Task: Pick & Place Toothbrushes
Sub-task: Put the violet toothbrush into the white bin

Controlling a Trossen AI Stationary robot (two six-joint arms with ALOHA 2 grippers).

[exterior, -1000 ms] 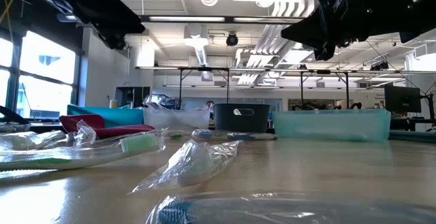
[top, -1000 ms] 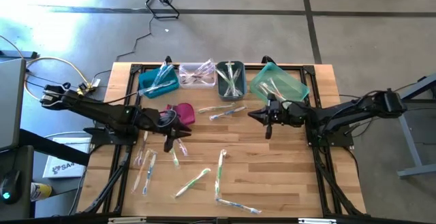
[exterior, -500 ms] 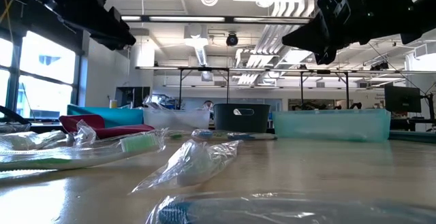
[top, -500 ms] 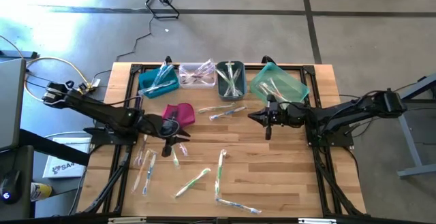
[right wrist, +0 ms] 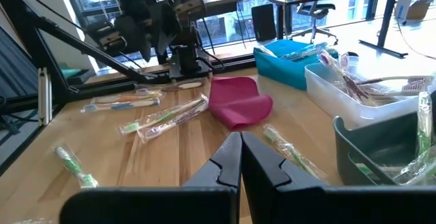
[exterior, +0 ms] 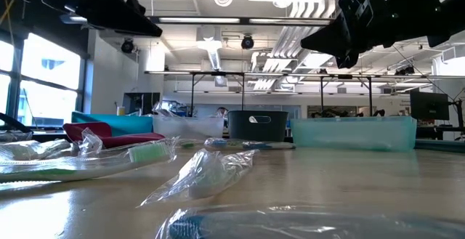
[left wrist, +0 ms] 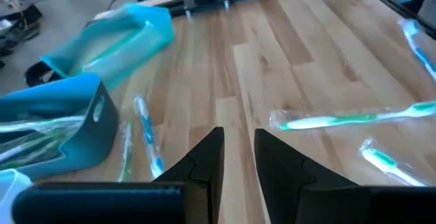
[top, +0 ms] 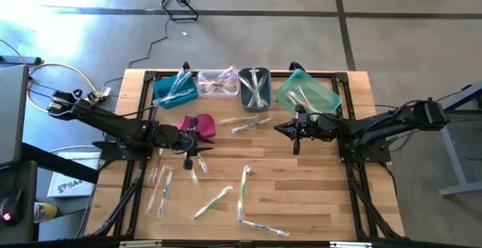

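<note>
Only partial lettering, roughly "SA", on a white box [top: 66, 183] beside the table's left edge; rest unreadable. Nothing legible on bins or wrappers.

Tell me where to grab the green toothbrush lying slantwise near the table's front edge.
Grip the green toothbrush at mid-handle. Come straight down from above and close across its thin width. It lies flat and slantwise, and nothing touches its middle, so both long sides look free there.

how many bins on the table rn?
4, in a row along the far edge: blue bin, clear bin, grey bin, and teal bin, tilted. All hold toothbrushes. None looks hidden.
</note>
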